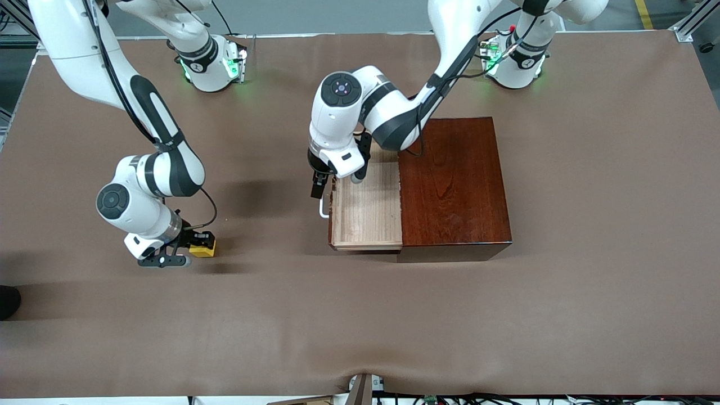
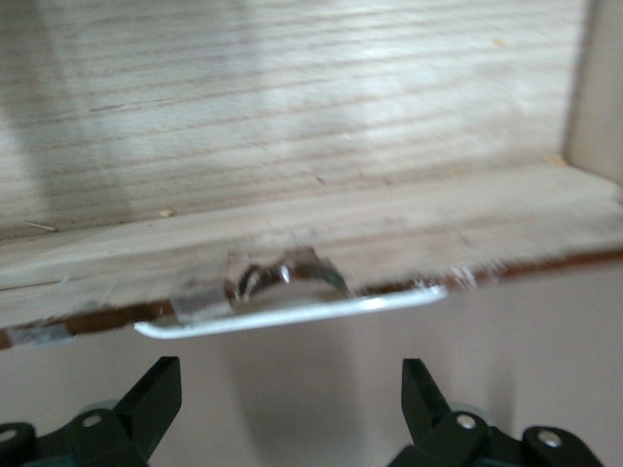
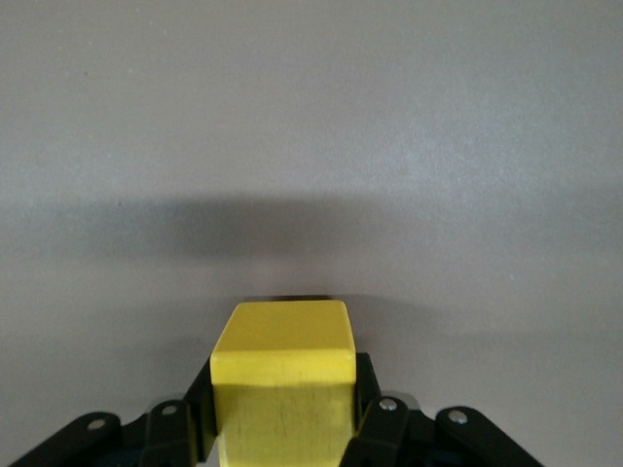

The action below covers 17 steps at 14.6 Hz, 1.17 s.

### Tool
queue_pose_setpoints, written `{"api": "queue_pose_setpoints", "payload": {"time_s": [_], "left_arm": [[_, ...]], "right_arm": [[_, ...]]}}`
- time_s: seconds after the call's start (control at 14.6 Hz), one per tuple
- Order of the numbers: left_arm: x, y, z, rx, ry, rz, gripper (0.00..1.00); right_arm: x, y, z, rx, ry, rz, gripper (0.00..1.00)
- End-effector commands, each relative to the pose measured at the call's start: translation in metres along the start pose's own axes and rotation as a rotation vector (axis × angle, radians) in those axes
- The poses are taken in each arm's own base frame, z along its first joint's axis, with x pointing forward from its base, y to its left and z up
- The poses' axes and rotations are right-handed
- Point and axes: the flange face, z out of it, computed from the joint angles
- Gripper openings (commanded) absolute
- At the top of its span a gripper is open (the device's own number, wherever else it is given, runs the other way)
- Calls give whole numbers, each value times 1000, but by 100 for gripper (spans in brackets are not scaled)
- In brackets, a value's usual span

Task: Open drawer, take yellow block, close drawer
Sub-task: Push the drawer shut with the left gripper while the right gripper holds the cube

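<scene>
Table (image 1: 360, 315): we see brown cover
Drawer (image 1: 365, 211): out (tray bare)
Left gripper (image 1: 318, 188): fingers spread by handle (image 1: 323, 209)
Right gripper (image 1: 179, 250): clamps yellow block (image 1: 202, 248)

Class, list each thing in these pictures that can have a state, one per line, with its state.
drawer: pulled open, nothing in it.
yellow block: out of the drawer, gripped by the right tool.
right tool: shut on the yellow block, low over the table.
left tool: open, at the drawer's handle.

Yellow block (image 1: 203, 249) bright yellow; drawer (image 1: 367, 211) pale wood inside, white handle (image 1: 322, 209); box (image 1: 454, 183) glossy reddish-brown; table (image 1: 590, 169) brown.
</scene>
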Motion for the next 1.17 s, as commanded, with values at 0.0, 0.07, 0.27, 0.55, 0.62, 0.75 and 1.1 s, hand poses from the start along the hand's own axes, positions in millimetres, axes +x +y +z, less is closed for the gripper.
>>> {"api": "queue_pose_setpoints", "payload": {"time_s": [0.0,0.07,0.27,0.55,0.62,0.75,1.1], "left_arm": [[-1,1,22,-6,19,-61,100],[-1,1,21,-4,24,-59,100],[17,5,23,12,120,-45,100],[57,22,13,23,308,-49,100],[64,27,5,20,332,-56,100],[87,38,3,31,397,-88,100],[130,49,0,74,565,-127,100]], "right_arm": [[6,-1,0,15,-15,-2,5],[4,-3,1,14,-32,7,5],[0,-7,3,11,-69,52,5],[18,-20,-4,11,-69,96,2],[19,-21,-2,10,-84,104,2],[18,-26,0,6,-91,109,2],[18,-17,10,-17,-92,91,18]]}}
